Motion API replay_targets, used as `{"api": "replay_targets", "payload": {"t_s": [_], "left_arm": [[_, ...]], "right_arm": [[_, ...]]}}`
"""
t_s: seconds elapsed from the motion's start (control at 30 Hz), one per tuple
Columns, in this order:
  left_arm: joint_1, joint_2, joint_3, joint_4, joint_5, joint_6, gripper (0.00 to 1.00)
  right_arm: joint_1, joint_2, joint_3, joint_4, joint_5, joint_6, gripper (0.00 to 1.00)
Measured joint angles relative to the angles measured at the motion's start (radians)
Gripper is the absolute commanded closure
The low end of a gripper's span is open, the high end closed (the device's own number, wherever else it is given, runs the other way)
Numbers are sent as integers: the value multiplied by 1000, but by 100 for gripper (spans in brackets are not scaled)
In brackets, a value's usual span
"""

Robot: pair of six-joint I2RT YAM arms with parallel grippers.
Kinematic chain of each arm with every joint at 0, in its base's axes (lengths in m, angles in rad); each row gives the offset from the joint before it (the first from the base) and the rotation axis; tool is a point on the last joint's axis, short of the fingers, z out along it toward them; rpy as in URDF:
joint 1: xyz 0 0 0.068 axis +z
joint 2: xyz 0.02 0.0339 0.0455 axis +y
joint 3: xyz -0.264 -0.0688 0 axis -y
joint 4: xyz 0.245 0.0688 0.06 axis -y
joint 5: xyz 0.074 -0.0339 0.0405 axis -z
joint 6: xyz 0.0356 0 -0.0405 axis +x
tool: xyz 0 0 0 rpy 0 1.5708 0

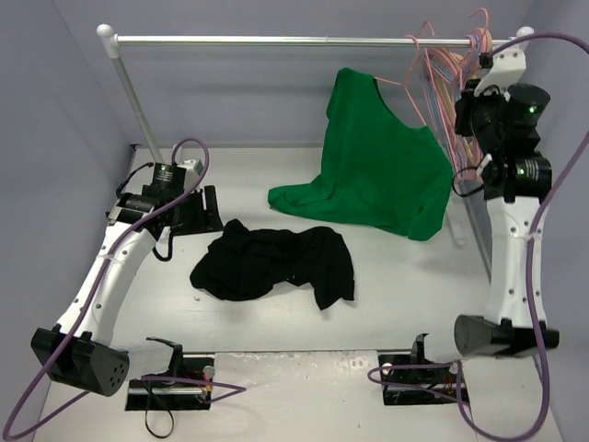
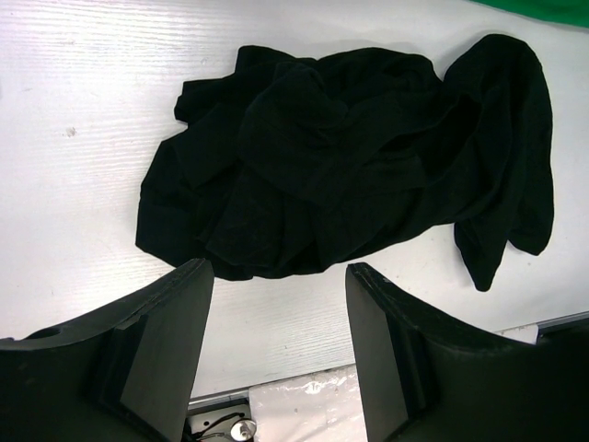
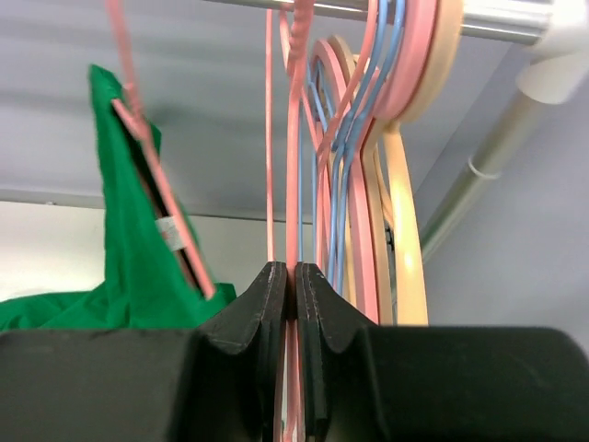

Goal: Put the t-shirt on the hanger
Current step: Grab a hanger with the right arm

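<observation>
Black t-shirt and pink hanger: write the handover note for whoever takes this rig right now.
Left gripper: open, empty, above the table, just short of the t-shirt.
Right gripper: shut on the hanger, which is lifted off the rail beside other hangers.
T-shirt: crumpled on the table, not gripped.
Done: hanger gripped.
Left: bring the hanger clear of the rail, pick up the t-shirt, dress it onto the hanger.

Centre of the top view: t-shirt [image 1: 274, 262] on the table [image 1: 386, 313] — second shirt [image 1: 382, 166] hanging behind it, upper right; hanger [image 3: 293, 138] lifted off the rail beside other hangers [image 1: 442, 55], far right.
</observation>
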Motion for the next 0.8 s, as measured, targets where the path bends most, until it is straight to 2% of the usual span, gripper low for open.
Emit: {"api": "replay_targets", "payload": {"t_s": [0.23, 0.33, 0.57, 0.8], "left_arm": [[0, 27, 0, 0, 0, 0, 41], [0, 40, 1, 0, 0, 0, 41], [0, 59, 1, 0, 0, 0, 41], [0, 80, 2, 0, -6, -6, 41]], "right_arm": [[22, -275, -291, 51, 29, -9, 100], [38, -335, -371, 42, 62, -11, 100], [66, -439, -447, -13, 102, -10, 100], [70, -617, -479, -73, 87, -11, 100]]}}
